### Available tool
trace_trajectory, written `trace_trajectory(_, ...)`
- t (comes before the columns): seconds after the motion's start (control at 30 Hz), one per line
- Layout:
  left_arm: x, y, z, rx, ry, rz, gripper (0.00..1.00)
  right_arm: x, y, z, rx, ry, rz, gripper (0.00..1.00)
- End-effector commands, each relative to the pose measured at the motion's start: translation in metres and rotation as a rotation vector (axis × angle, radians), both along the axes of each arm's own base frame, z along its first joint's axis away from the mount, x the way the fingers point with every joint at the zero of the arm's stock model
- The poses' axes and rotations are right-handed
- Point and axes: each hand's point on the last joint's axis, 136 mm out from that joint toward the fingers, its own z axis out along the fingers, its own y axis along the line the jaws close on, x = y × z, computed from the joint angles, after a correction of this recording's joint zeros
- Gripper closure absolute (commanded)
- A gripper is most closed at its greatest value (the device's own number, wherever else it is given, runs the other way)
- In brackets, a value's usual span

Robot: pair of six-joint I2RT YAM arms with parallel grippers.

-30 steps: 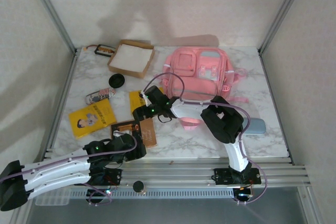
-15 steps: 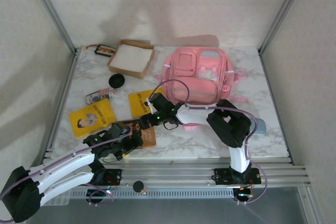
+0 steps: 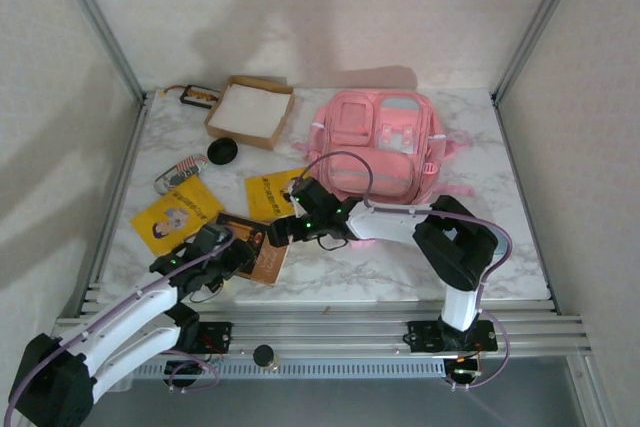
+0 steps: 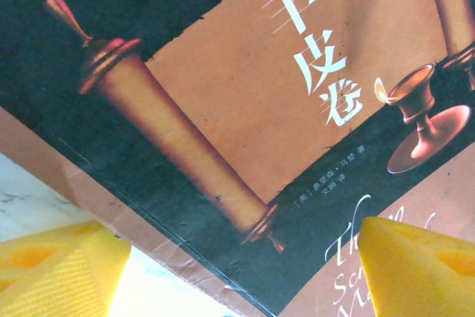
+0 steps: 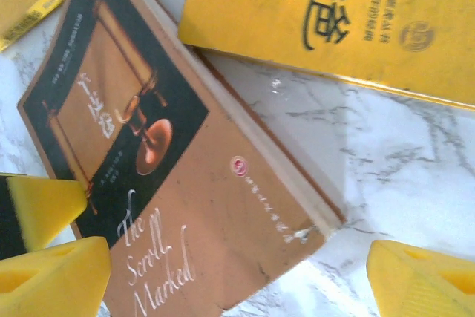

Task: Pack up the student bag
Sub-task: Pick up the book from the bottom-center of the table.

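Both open: left pincer (image 4: 245, 243) and right pincer (image 5: 230, 257) hover over the brown book (image 5: 171, 168); pink bag (image 3: 380, 142) lies beyond it on the surface (image 3: 400, 267). Suggest one straddles the book's edge while the other steadies.

Brown book (image 3: 264, 259) lay flat on marble table (image 3: 400, 277). Yellow book (image 3: 272, 192) just beside it, second yellow book (image 3: 177, 215) further left. Cardboard box (image 3: 250, 110), white inside, at back; black disc (image 3: 222, 152) near box.

Arms low, left hand (image 3: 238, 250) spread wide, right hand (image 3: 281, 231) spread wide
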Motion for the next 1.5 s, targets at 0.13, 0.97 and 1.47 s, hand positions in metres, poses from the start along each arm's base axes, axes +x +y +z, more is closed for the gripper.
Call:
trace_trajectory(0.13, 0.002, 0.038, -0.012, 0.106, -0.044, 0.186, 0.20, 0.013, 0.020, -0.011, -0.050, 0.029, 0.062, 0.13)
trace_trajectory(0.97, -0.002, 0.035, -0.024, 0.078, -0.030, 0.188, 0.25, -0.017, 0.054, 0.025, 0.020, 0.051, 0.290, 0.38)
trace_trajectory(1.47, -0.002, 0.038, -0.023, 0.104, -0.028, 0.179, 0.25, -0.015, 0.050, 0.047, 0.046, 0.021, 0.307, 0.57)
